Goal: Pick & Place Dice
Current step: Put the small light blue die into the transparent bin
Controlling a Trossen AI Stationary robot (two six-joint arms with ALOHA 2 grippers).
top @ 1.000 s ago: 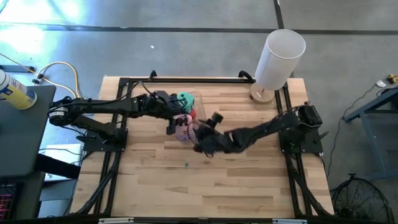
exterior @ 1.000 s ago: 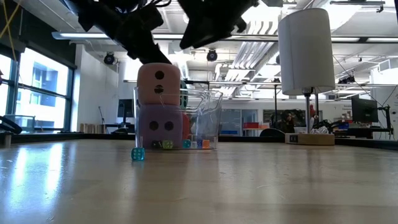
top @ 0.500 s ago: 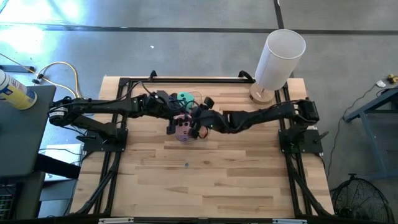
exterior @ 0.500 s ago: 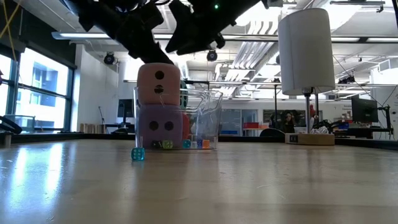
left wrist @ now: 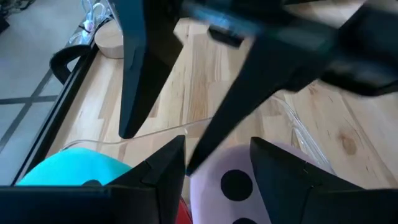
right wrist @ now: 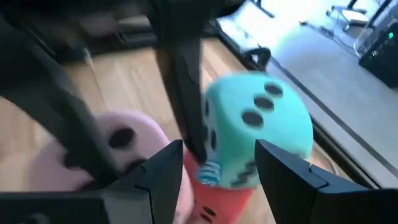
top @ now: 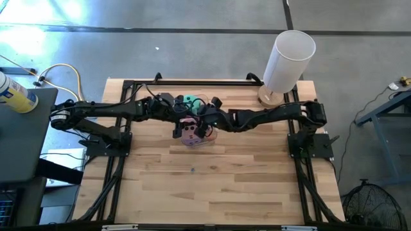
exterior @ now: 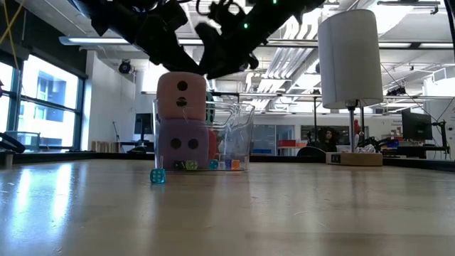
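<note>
Dice sit upright, stacked in the clear container [exterior: 231, 135]: pink die [exterior: 181, 92] on purple die [exterior: 183, 142], teal die [right wrist: 261, 124] over red die [right wrist: 217, 196]. My left gripper [top: 178, 109] and right gripper [top: 204, 122] crowd its rim, both part-open, seemingly empty; bare table [top: 244, 186] lies in front.

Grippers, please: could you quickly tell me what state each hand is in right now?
Left hand: open, holding nothing, over the pink die in the clear container.
Right hand: open, empty, above the teal die.
</note>
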